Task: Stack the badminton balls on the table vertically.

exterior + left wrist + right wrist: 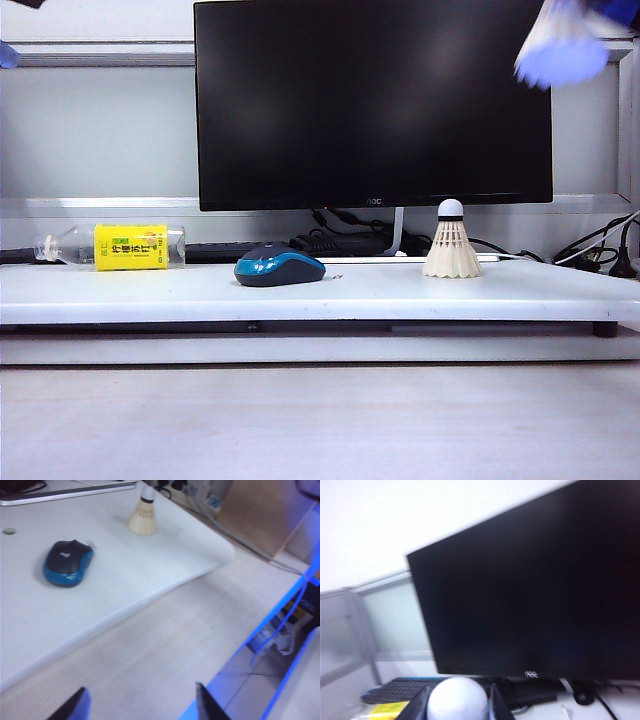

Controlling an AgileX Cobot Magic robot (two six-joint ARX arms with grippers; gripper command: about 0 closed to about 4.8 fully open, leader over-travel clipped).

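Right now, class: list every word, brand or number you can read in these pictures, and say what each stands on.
"AOC": on the lower bezel of the monitor, small but legible.
Dark print on the yellow label of the lying bottle: too small and blurred to read.
Mark on the mouse: too blurred to read.
Nothing else bears text.

An office desk: a large black monitor [373, 103] stands at the back of a white table [150, 295], with a blue-black computer mouse [280, 268], a dark keyboard [402, 689] and tangled cables [595, 245]. Behind runs what looks like a frosted cubicle partition [98, 130].
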